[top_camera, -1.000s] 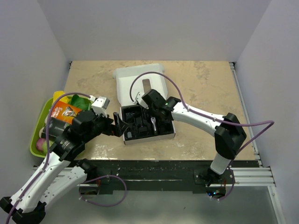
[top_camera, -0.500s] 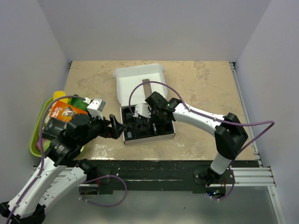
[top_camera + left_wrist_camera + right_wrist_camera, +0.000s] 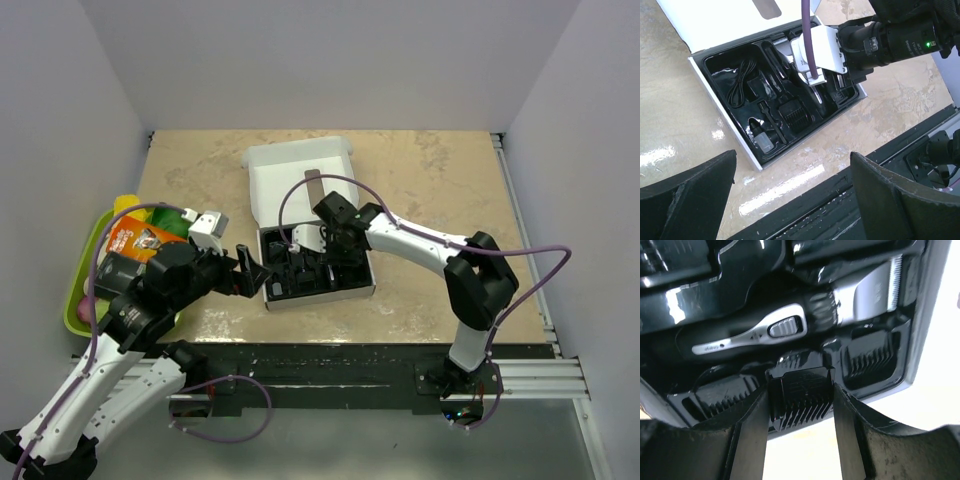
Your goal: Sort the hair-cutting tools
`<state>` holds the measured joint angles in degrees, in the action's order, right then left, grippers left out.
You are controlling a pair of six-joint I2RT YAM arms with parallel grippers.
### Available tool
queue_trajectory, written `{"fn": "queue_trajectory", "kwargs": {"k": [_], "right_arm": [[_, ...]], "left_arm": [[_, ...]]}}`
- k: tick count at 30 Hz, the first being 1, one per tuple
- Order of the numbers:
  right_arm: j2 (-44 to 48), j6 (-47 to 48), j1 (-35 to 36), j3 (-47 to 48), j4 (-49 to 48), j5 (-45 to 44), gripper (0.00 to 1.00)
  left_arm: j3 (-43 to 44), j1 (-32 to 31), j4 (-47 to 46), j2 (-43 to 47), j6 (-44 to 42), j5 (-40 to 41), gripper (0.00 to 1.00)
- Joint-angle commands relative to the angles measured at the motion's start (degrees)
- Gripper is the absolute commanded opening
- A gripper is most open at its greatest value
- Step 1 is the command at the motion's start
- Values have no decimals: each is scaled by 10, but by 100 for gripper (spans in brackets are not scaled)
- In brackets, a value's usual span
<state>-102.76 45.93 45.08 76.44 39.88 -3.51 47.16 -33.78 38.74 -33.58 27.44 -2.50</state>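
On the worktop (image 3: pixel 430 170), the white box (image 3: pixel 300 175) with its black insert lies at centre. The right arm has drawn its elbow inward and lowered the right end effector (image 3: pixel 800 412) onto the insert. There it is clamped on a comb attachment (image 3: pixel 801 397) at the pocket row just beside the clipper (image 3: pixel 850 302), so this piece looks nearly seated. The left end effector (image 3: pixel 793 155) hangs wide, just left of the box. The cord (image 3: pixel 740 82) lies coiled in a left pocket. The print on the clipper's silver strip is too small to read.
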Motion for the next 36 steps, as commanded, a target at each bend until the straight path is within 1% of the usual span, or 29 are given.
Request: {"fn": "queue_trajectory", "kwargs": {"k": [1, 8, 14, 25, 32, 36], "right_arm": [[-9, 14, -3, 30, 8, 24, 43], [-15, 12, -7, 36, 13, 22, 48], [-3, 8, -14, 30, 12, 23, 51], [13, -1, -16, 41, 22, 32, 61], [29, -8, -16, 50, 33, 30, 62], [49, -19, -8, 63, 56, 34, 62]], "left_arm": [[15, -1, -9, -2, 2, 5, 100], [15, -1, -8, -5, 0, 7, 100], [16, -1, -10, -10, -2, 5, 100], [18, -1, -9, -10, -2, 0, 100], [16, -1, -4, -4, 0, 3, 100], [15, -1, -7, -3, 2, 1, 100]]}}
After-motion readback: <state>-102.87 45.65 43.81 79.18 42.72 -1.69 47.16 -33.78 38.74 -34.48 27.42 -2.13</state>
